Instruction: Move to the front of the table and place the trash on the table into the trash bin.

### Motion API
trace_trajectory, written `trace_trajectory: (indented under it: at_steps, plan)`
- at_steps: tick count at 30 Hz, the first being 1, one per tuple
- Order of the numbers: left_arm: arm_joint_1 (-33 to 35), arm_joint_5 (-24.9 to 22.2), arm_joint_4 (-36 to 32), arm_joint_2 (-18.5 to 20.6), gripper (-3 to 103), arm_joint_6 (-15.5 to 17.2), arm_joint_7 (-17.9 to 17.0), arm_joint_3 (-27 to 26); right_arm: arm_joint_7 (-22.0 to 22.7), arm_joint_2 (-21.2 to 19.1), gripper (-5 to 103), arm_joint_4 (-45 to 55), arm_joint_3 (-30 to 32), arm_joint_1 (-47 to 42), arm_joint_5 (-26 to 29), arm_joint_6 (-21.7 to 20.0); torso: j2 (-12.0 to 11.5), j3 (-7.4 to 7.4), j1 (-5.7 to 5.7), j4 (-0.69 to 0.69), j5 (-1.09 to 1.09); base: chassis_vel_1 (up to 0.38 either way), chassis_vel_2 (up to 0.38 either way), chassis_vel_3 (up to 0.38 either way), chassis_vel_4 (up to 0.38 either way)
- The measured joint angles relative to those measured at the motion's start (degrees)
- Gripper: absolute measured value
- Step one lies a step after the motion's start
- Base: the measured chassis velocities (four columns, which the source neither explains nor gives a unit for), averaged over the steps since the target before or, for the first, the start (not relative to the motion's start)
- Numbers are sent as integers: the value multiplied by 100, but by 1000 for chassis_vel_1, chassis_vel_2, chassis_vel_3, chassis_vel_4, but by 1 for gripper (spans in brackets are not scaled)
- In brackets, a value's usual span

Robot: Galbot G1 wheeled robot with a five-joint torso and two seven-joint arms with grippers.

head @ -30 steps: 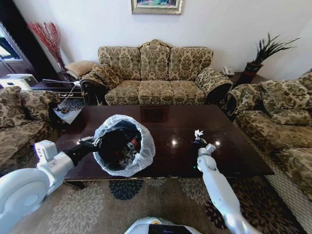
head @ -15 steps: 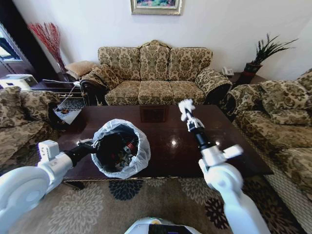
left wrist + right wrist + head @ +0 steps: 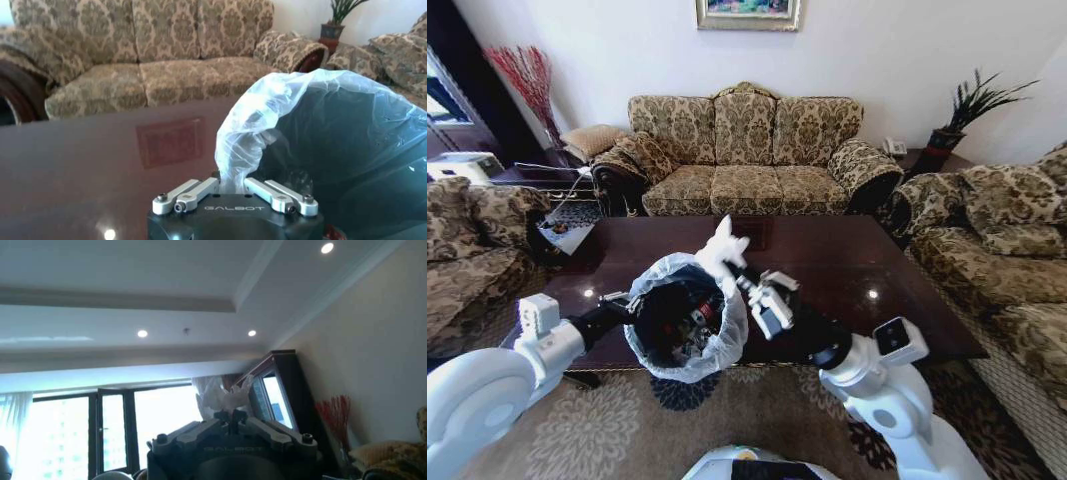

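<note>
Three-seat patterned sofa point(image 3: 745, 150) stands against the far white wall. Framed picture point(image 3: 748, 12) hangs above it. Matching sofas at left point(image 3: 472, 240) and right point(image 3: 1007, 245). Potted green plant point(image 3: 962, 110) in far right corner. Red dried branches point(image 3: 524, 75) far left. Patterned rug point(image 3: 617, 425) covers near floor.

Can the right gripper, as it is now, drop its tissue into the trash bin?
Not yet: the right gripper holds the crumpled tissue high up, not yet over the trash bin, which the left gripper holds up; its mouth looks unobstructed.
</note>
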Motion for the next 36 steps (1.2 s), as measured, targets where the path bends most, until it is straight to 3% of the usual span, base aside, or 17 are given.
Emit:
trace_trajectory:
  at_steps: [2, 3, 5, 11, 13, 17, 19, 21, 23, 25, 29, 30, 31, 36]
  plan:
    - [174, 63, 0, -137, 2, 11, 43, -25, 1, 45, -3, -134, -133, -3, -353, 7, 0, 0, 0, 1, -1, 0, 0, 0, 0]
    - [265, 118, 0, -199, 2, 13, 64, -29, -3, 62, 2, -188, -188, -10, -503, 17, 0, 0, 0, 1, -1, 0, 0, 0, 0]
    - [293, 136, 0, -221, 2, 13, 71, -29, -6, 67, 2, -202, -206, -15, -545, 21, 0, 0, 0, 1, -1, 0, 0, 0, 0]
    - [590, 288, 0, -515, 2, 15, 110, -95, -6, 68, 28, -242, -462, -20, -720, 38, 0, 0, 0, 0, -1, 0, 0, 0, 0]
    - [637, 305, 0, -569, 2, 15, 115, -98, -3, 60, 28, -253, -500, -17, -733, 38, 0, 0, 0, 0, -1, 0, 0, 0, 0]
    - [762, 539, 0, -738, 2, 6, 257, -73, -22, 27, 51, -283, -608, -69, -801, 49, 0, 0, 0, 0, -1, 0, 0, 0, 0]
    - [785, 562, -1, -745, 2, 3, 267, -73, -29, 25, 51, -284, -621, -77, -811, 50, 0, 0, 0, 0, 0, 0, 0, 0, 0]
    - [812, 582, 0, -740, 2, -39, 285, -77, -37, 29, 66, -306, -673, -64, -818, 52, 0, 0, 0, 0, -1, 0, 0, 0, 0]
    - [811, 582, 0, -739, 2, -70, 296, -77, -38, 34, 66, -330, -706, -36, -817, 52, 0, 0, 0, -1, 0, 0, 0, 0, 0]
    - [789, 540, 0, -770, 2, -223, 383, -77, -39, 49, 78, -516, -929, 161, -797, 56, 0, 0, 0, -1, 0, 0, 0, 0, 0]
    - [597, 333, 0, -735, 2, -326, 466, -19, -44, 101, 88, -881, -1172, 401, -738, 101, 0, 0, 0, 6, 0, 0, 0, 0, 0]
    - [520, 238, 0, -681, 2, -353, 494, 12, -46, 122, 93, -995, -1205, 435, -737, 117, 0, 0, 0, 4, 0, 0, 0, 0, 0]
    - [396, 87, 5, -552, 2, -418, 527, 72, -57, 165, 98, -1152, -1215, 497, -742, 179, 0, 0, 1, -6, -2, 0, 0, 0, 0]
    - [243, 39, 18, -329, 2, -558, 670, 142, -52, 279, 100, -1560, -1200, 644, -809, 388, 0, 2, 1, 0, 2, 0, 0, 0, 0]
